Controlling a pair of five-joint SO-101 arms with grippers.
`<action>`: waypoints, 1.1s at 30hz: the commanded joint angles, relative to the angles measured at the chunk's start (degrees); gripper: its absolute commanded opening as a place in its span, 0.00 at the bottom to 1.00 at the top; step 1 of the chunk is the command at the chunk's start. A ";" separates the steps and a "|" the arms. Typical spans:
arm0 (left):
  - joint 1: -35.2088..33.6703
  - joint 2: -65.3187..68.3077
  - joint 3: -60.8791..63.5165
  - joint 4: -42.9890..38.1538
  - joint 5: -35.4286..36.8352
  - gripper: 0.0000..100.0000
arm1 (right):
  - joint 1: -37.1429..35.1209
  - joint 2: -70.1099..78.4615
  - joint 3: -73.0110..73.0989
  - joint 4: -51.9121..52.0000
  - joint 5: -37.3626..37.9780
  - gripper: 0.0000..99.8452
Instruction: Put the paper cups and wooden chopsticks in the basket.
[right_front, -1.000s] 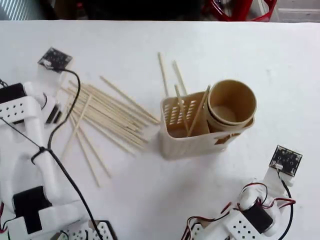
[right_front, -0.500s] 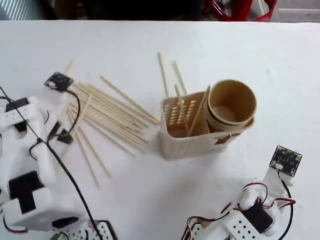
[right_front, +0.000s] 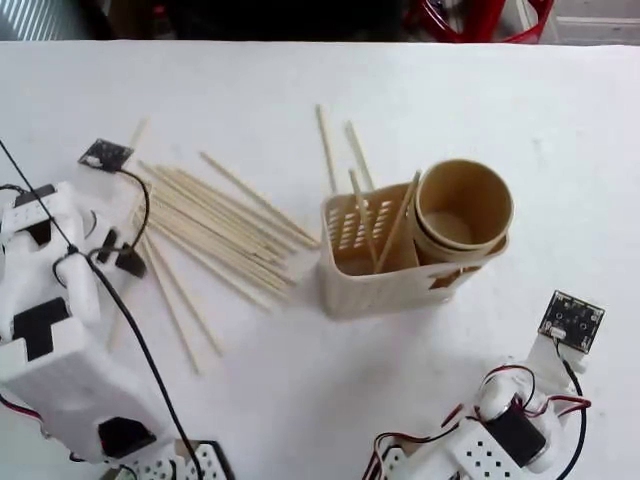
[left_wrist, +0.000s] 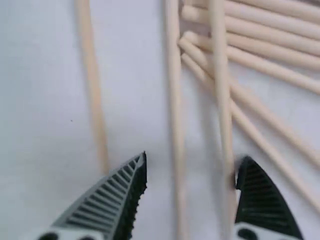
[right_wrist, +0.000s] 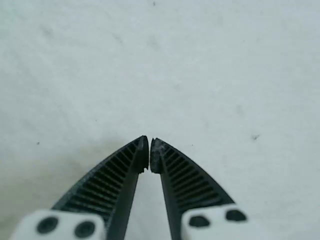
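White table top (right_front: 300, 90) spans the high view. The bulky white left arm (right_front: 50, 330) fills lower left, and the right arm (right_front: 500, 430) sits lower right. A cream slotted plastic basket (right_front: 380, 285) stands right of centre. Stacked brown paper cups (right_front: 463, 205) sit in its right compartment, w/ a few leaning sticks (right_front: 385, 225) in the left one. A pile of pale wooden chopsticks (right_front: 215, 230) fans out left of centre, near the basket but apart. Over the pile's left end hangs the left gripper (left_wrist: 192, 160), claw apart, approx two sticks btwn the tips. The right gripper (right_wrist: 150, 142) has its claw together on nothing, over bare table.

Risk, as judged: closing now prob pinches two sticks at once, and they could scissor, twist or drop en route. The black cable (right_front: 140, 345) may snag. Room: bare table btwn pile & basket, space in the left compartment, table edges well away.
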 joint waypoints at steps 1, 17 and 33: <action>-1.10 -0.13 -4.04 -3.08 1.41 0.28 | 0.40 -0.48 0.53 -0.57 -0.18 0.02; -5.14 -0.57 -3.78 -3.08 -0.97 0.24 | 0.40 -0.48 0.53 -0.57 -0.18 0.02; -4.97 -0.66 10.11 -2.99 -8.26 0.05 | 0.40 -0.48 0.53 -0.57 -0.18 0.02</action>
